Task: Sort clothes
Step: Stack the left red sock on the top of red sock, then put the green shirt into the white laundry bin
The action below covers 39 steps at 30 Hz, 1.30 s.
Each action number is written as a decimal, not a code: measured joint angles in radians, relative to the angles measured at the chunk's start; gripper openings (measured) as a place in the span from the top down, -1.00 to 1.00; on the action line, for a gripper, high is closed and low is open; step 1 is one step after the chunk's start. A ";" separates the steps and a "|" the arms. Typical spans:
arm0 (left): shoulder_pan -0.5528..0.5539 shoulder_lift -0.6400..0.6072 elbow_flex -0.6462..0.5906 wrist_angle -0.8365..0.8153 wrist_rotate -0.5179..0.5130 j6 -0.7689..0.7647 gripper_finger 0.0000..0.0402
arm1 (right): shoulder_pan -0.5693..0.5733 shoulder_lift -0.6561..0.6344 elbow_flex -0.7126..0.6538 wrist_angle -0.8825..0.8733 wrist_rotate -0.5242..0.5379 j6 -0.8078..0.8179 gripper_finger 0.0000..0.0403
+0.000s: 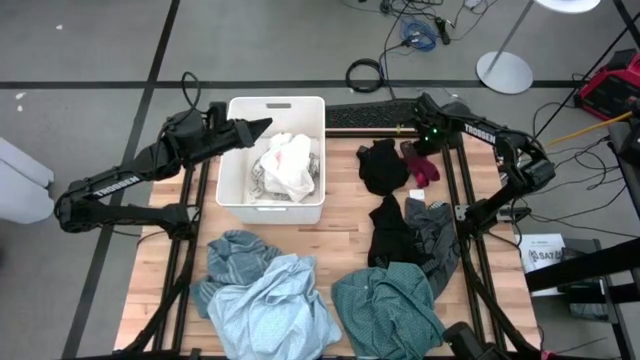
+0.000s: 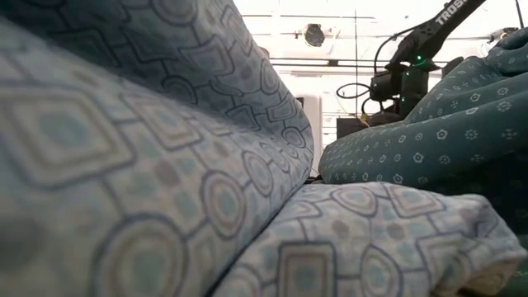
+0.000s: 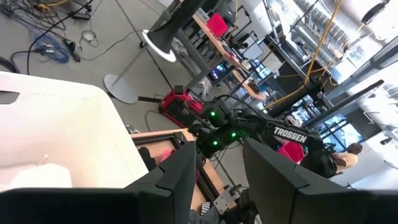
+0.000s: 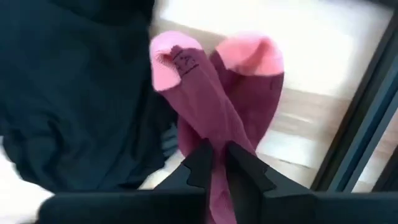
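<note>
From the high view, a white-grey garment [image 1: 288, 165] is seen already lying in the white bin [image 1: 236, 190], while the rest of the clothes are spread over the worktop [image 1: 345, 225]: a black piece [image 1: 382, 167], a magenta pair of socks [image 1: 424, 168], dark pieces [image 1: 400, 235], and teal and light blue shirts [image 1: 270, 300] at the near edge, so the sorting is judged barely begun. The left end effector [image 1: 262, 126] hangs over the bin's far corner; the right end effector [image 1: 412, 148] is at the socks. In the low view little is shown but patterned shirt folds [image 2: 148, 165]. In the left wrist view its fingers [image 3: 180, 174] are seen parted and empty. Only in the right wrist view are the fingers [image 4: 200, 163] shown narrowly set about the magenta sock fabric [image 4: 205, 106].
</note>
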 joint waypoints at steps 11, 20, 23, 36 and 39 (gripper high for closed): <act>-0.001 0.000 0.000 -0.005 0.018 0.093 0.28 | 0.000 0.000 0.217 -0.139 0.008 -0.021 0.44; -0.001 0.000 0.000 -0.010 0.045 0.133 0.28 | 0.123 -0.032 0.260 -0.499 -0.266 -0.043 0.27; -0.001 0.000 0.000 -0.012 0.059 0.133 0.28 | 0.250 -0.072 0.238 -0.591 -0.262 -0.034 0.27; -0.001 0.002 0.000 -0.074 0.058 0.184 0.28 | 0.710 -0.199 0.053 -0.294 -0.266 0.278 0.26; -0.001 0.002 0.000 -0.098 0.078 0.185 0.28 | 0.807 -0.199 -0.017 -0.142 -0.302 0.286 0.26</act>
